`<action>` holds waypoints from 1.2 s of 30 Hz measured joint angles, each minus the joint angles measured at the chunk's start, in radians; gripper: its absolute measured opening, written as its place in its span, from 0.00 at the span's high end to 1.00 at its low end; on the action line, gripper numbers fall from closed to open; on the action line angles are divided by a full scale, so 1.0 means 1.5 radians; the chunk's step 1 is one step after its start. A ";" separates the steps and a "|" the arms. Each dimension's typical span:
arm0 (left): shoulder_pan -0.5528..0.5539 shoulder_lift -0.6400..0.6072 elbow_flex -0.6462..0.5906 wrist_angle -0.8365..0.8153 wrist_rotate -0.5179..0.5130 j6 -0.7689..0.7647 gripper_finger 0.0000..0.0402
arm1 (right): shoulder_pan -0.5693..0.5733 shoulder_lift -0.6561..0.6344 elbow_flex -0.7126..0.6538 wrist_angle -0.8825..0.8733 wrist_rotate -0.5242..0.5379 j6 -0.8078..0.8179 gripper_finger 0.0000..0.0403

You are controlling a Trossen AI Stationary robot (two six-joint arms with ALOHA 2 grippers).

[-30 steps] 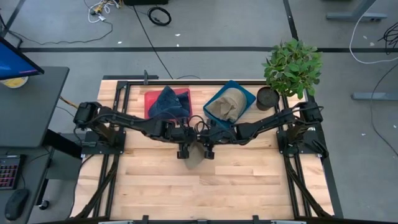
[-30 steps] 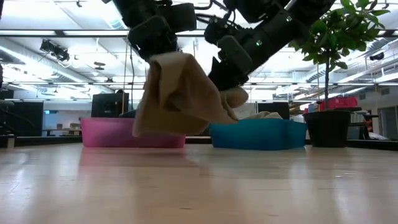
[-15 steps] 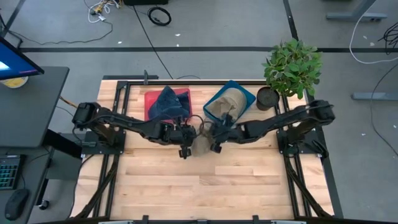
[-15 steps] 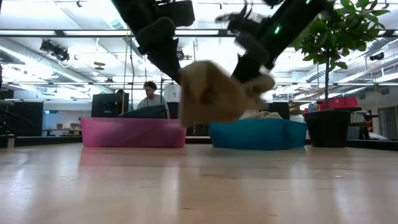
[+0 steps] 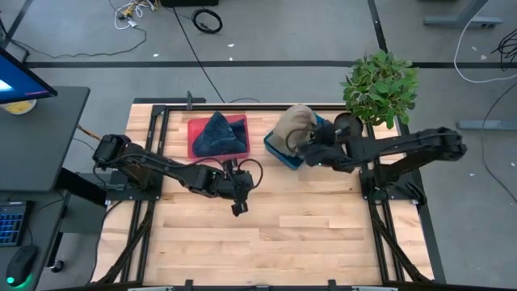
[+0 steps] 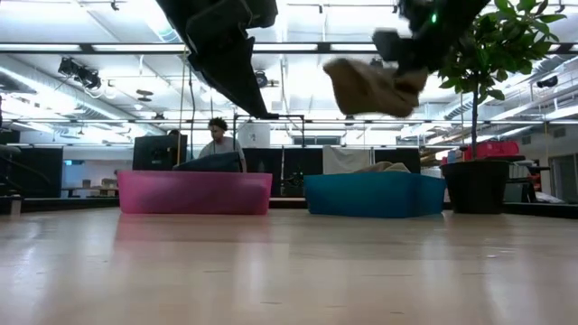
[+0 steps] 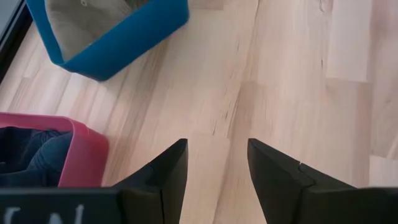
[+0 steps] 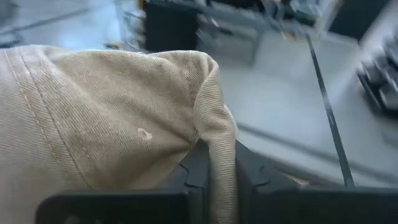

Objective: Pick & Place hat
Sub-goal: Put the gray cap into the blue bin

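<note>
A tan hat [image 5: 293, 125] hangs in the air over the blue bin [image 5: 277, 149] at the table's far right, with my right gripper [image 5: 308, 140] shut on it. In the low view the hat [image 6: 368, 86] is well above the bin [image 6: 375, 195]. More tan cloth [image 7: 81, 18] lies inside that bin. A pink bin [image 5: 199, 128] beside it holds dark blue cloth [image 5: 216, 134]. My left gripper [image 7: 217, 168] stands open over bare wood near the table's middle [image 5: 237, 207], with nothing between its fingers. My right gripper pinches a folded, ribbed edge of the tan hat [image 8: 219, 146] between its two fingers [image 8: 255, 177]. The rest of the hat [image 8: 99, 118] bunches out ahead of the fingers. The hat is lifted clear and hangs slack below the gripper, above the blue bin.
A potted plant [image 5: 380, 85] stands at the far right corner, close to my right arm. The near half of the wooden table [image 5: 283, 242] is bare. A person [image 6: 217, 140] sits in the room behind the table.
My left gripper has opened and let go of the tan hat, staying near the table's middle. My right gripper has carried the hat up and toward the table's far right, from mid-table to above the blue bin.
</note>
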 joint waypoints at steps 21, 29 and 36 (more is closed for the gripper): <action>0.010 0.001 -0.001 -0.005 0.000 0.000 0.57 | -0.148 0.226 -0.080 0.127 -0.176 0.201 0.88; 0.010 0.001 -0.001 -0.006 0.000 0.000 0.57 | -0.142 0.180 -0.080 0.108 -0.243 0.120 0.70; 0.010 0.001 -0.001 -0.009 0.000 0.001 0.57 | -0.134 0.062 -0.081 0.111 -0.348 0.024 0.59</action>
